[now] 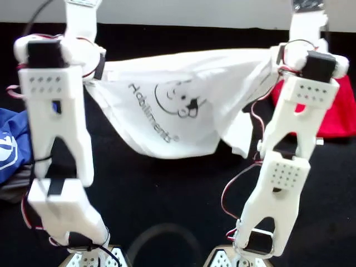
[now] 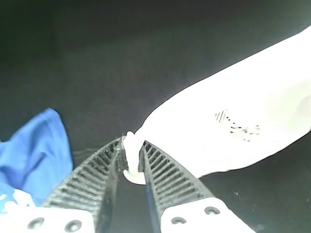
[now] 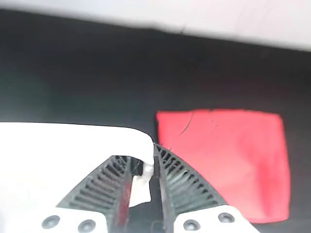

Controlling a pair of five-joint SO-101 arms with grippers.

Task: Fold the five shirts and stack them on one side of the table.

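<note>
A white shirt (image 1: 183, 108) with a dark printed face and lettering hangs stretched between the two arms above the black table (image 1: 167, 194). My left gripper (image 2: 132, 156) is shut on one corner of the white shirt (image 2: 233, 121); in the high view that corner sits at the upper left (image 1: 97, 69). My right gripper (image 3: 144, 162) is shut on the opposite corner of the white shirt (image 3: 63, 145), at the upper right in the high view (image 1: 278, 55). The shirt's middle sags down toward the table.
A folded red shirt (image 3: 223, 160) lies flat at the table's right side, behind the right arm (image 1: 339, 111). A crumpled blue shirt (image 1: 11, 144) with white print lies at the left edge, also visible beside the left gripper (image 2: 34, 155).
</note>
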